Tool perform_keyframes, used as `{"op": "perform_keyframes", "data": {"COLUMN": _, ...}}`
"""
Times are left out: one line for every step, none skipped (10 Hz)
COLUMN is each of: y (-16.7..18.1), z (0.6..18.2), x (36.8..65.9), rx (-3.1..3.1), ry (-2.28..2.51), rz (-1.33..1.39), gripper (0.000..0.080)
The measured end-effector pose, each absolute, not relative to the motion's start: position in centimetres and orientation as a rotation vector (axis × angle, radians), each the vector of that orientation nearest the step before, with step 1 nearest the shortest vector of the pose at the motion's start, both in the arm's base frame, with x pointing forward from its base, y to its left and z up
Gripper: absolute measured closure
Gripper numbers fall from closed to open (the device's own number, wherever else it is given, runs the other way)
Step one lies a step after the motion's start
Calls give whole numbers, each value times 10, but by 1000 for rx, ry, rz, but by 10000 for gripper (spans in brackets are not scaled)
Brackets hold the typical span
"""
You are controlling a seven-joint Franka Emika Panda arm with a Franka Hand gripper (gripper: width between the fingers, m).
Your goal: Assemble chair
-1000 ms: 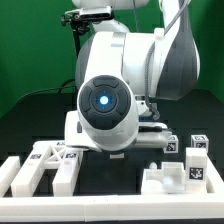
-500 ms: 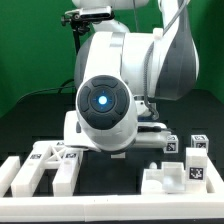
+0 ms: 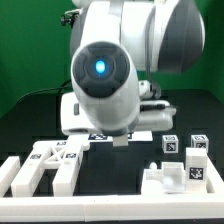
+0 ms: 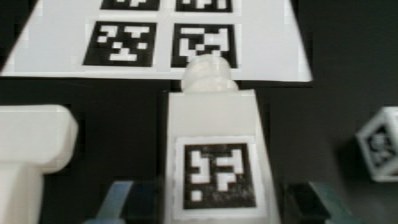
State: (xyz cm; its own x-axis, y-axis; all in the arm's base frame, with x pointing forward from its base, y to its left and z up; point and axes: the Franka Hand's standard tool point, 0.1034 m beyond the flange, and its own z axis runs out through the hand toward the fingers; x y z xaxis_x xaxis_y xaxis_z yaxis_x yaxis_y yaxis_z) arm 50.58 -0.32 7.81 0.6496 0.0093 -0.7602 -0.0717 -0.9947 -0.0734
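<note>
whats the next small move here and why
Probably more of the quick, tilting lift already under way. The gripper straddles the tagged chair part, whose peg end points at the marker board. The wrist view doesn't clearly show whether the fingers press its sides, but the hand is already rising.

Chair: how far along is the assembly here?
Done: nothing visibly joined; white parts and cubes lie loose. In hand: the hand straddles a long tagged part near the marker board; grip unclear. Left: apparently all joining.
</note>
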Motion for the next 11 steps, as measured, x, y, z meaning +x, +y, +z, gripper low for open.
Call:
{"op": "perform_keyframes", "data": {"y": -4, "z": 96, "x": 514, "rx": -2769, "ry": 52, "rz": 1242, "gripper": 514}}
{"op": "perform_keyframes", "data": {"y": -4, "z": 106, "x": 514, "rx": -2782, "ry": 43, "rz": 1229, "gripper": 514}}
{"op": "perform_keyframes", "data": {"y": -5, "z": 95, "x": 514, "rx": -2869, "ry": 35, "rz": 1096, "gripper": 514}}
{"op": "perform_keyframes", "data": {"y": -4, "z": 94, "x": 509, "rx": -2903, "ry": 36, "rz": 1002, "gripper": 514}}
{"op": "perform_keyframes", "data": {"y": -6, "z": 95, "x": 515, "rx": -2948, "ry": 39, "rz": 872, "gripper": 514}}
{"op": "perform_keyframes", "data": {"y": -5, "z": 96, "x": 520, "rx": -2983, "ry": 38, "rz": 756, "gripper": 514}}
{"op": "perform_keyframes", "data": {"y": 6, "z": 105, "x": 532, "rx": -2985, "ry": 42, "rz": 654, "gripper": 514}}
{"op": "perform_keyframes", "data": {"y": 22, "z": 118, "x": 551, "rx": -2994, "ry": 51, "rz": 524, "gripper": 514}}
{"op": "perform_keyframes", "data": {"y": 31, "z": 130, "x": 571, "rx": -3021, "ry": 33, "rz": 348, "gripper": 514}}
{"op": "perform_keyframes", "data": {"y": 32, "z": 138, "x": 579, "rx": -3035, "ry": 35, "rz": 214, "gripper": 514}}
{"op": "perform_keyframes", "data": {"y": 29, "z": 136, "x": 578, "rx": -3047, "ry": 44, "rz": 131, "gripper": 514}}
